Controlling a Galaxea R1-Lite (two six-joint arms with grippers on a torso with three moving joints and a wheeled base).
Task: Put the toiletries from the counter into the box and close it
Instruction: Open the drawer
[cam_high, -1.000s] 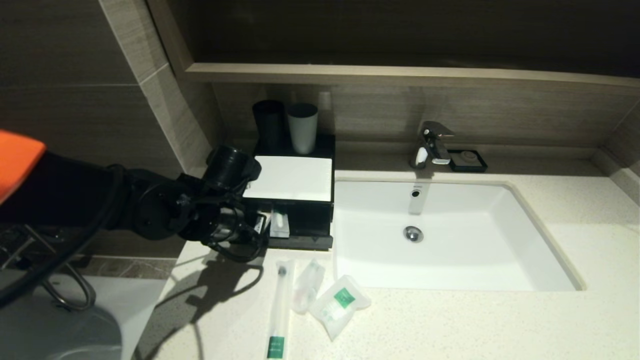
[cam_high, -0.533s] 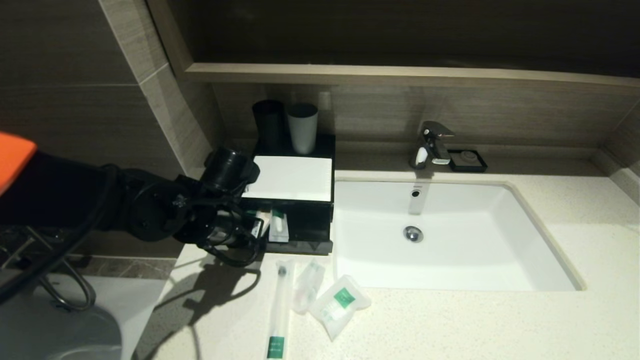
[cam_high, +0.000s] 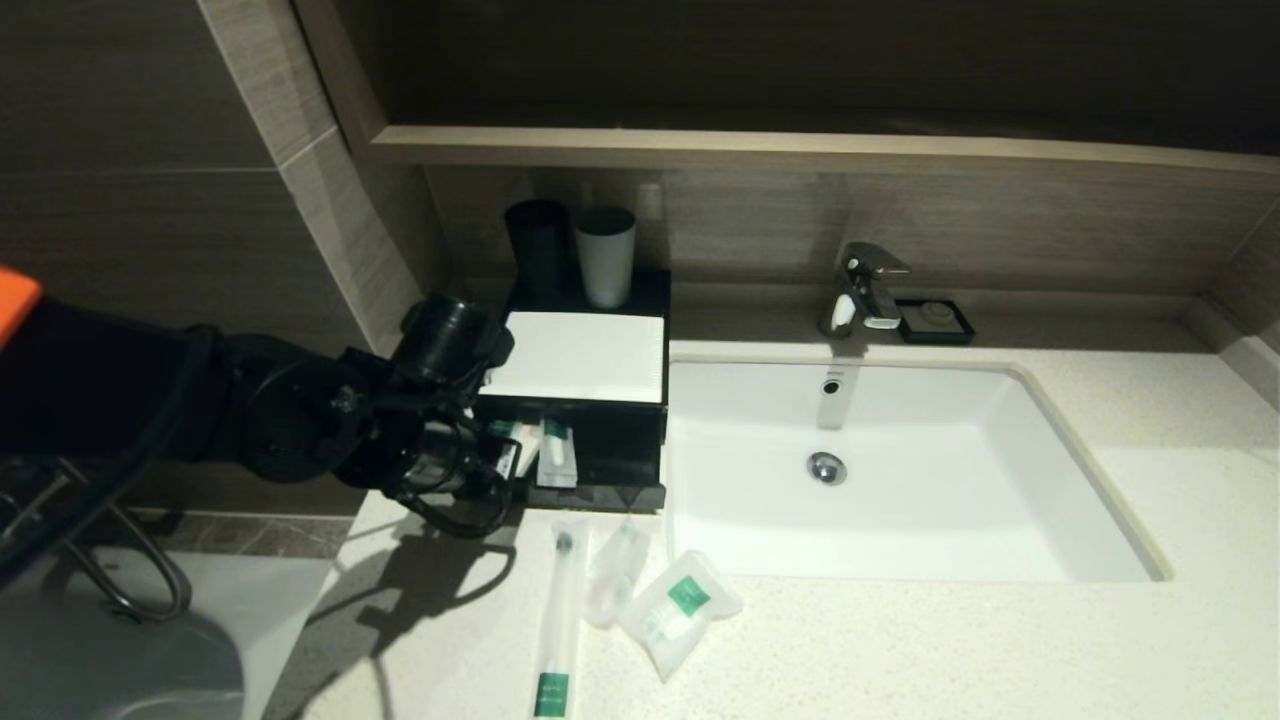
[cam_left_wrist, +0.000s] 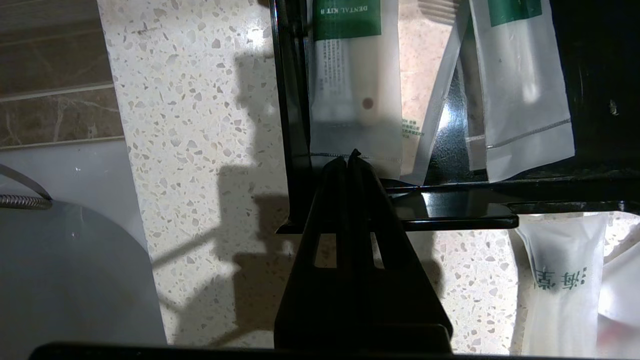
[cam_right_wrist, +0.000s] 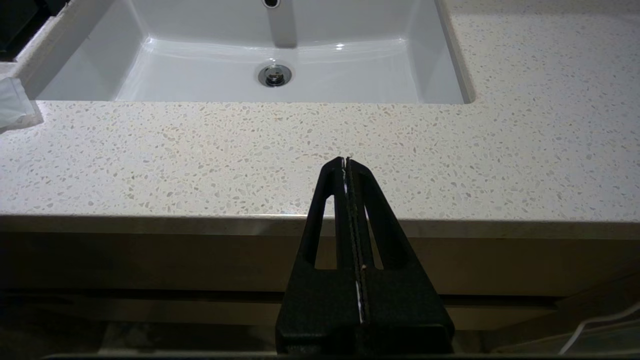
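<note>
The black box with a white top stands at the counter's back left, its front drawer pulled partly out. Two green-labelled sachets lie in the drawer. The long toothbrush pack, the small plain sachet and the squarish green-labelled sachet lie on the counter in front of the drawer. My left gripper is shut, and in the left wrist view its tips sit at the left end of the drawer's front wall. My right gripper is shut and empty, raised above the counter's front edge.
A white sink is inset right of the box, with a chrome faucet and a small black soap dish behind it. A black cup and a grey cup stand on the box's back. A tiled wall rises at the left.
My left gripper has moved left and toward me, and the drawer front has slid a little further out. The sachets on the counter have not moved.
</note>
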